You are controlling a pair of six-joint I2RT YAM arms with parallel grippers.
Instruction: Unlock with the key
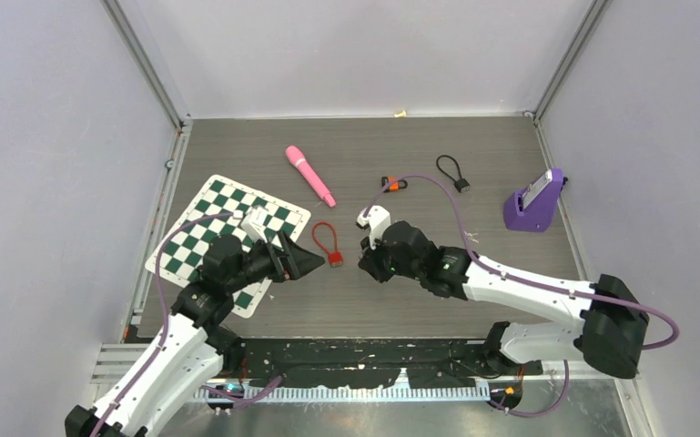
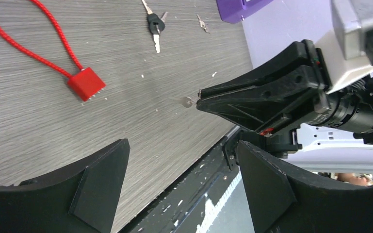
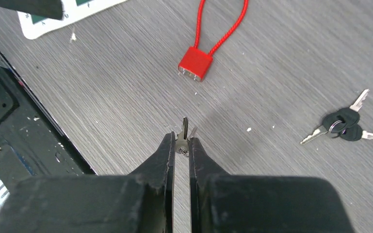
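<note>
A red cable padlock (image 1: 334, 258) lies on the table between my two grippers, its red loop pointing to the far side. It also shows in the left wrist view (image 2: 86, 83) and the right wrist view (image 3: 195, 63). My right gripper (image 1: 365, 258) (image 3: 182, 140) is shut on a small silver key (image 3: 185, 130), whose blade sticks out past the fingertips toward the lock, a short way from it. In the left wrist view the key (image 2: 187, 101) shows at that gripper's tip. My left gripper (image 1: 315, 264) (image 2: 182, 143) is open and empty, just left of the lock's body.
A green-and-white chessboard mat (image 1: 207, 232) lies under my left arm. A pink wand (image 1: 309, 175), a black cable loop (image 1: 452, 171), a small orange-and-black item (image 1: 393, 184) and a purple stand (image 1: 535, 202) lie farther back. A bunch of black-headed keys (image 3: 342, 125) lies right of the lock.
</note>
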